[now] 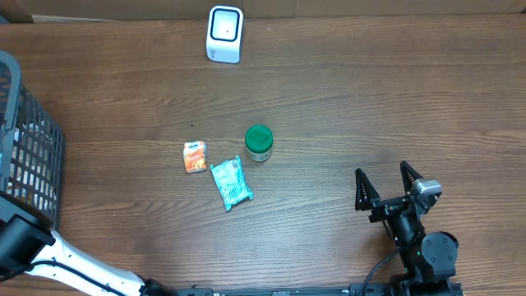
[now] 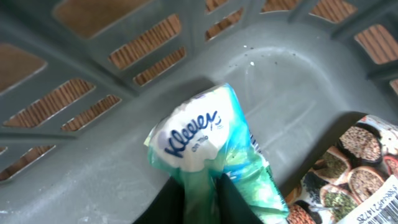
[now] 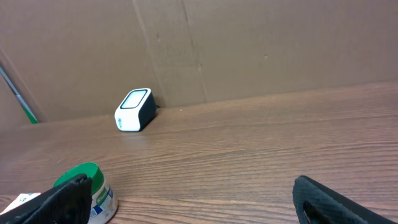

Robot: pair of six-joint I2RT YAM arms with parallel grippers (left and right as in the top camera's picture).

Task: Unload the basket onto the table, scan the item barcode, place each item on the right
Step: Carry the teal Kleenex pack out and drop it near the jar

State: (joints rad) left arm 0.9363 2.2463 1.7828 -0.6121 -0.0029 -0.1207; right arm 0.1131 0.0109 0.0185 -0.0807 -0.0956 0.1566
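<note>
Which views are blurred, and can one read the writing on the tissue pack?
Left wrist: soft overall, but "Kleenex" on the tissue pack reads; left gripper a dark blur. Right wrist: barcode scanner fairly sharp, right gripper blurred. Overhead: sharp, evenly lit.

Green-lidded jar (image 1: pixel 258 142), orange packet (image 1: pixel 195 156), teal packet (image 1: pixel 231 183) close together on table (image 1: pixel 370 99).

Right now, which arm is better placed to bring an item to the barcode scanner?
Left. The left end effector pinches the Kleenex pack inside the gray basket; the right end effector stands open, holding nothing.
</note>
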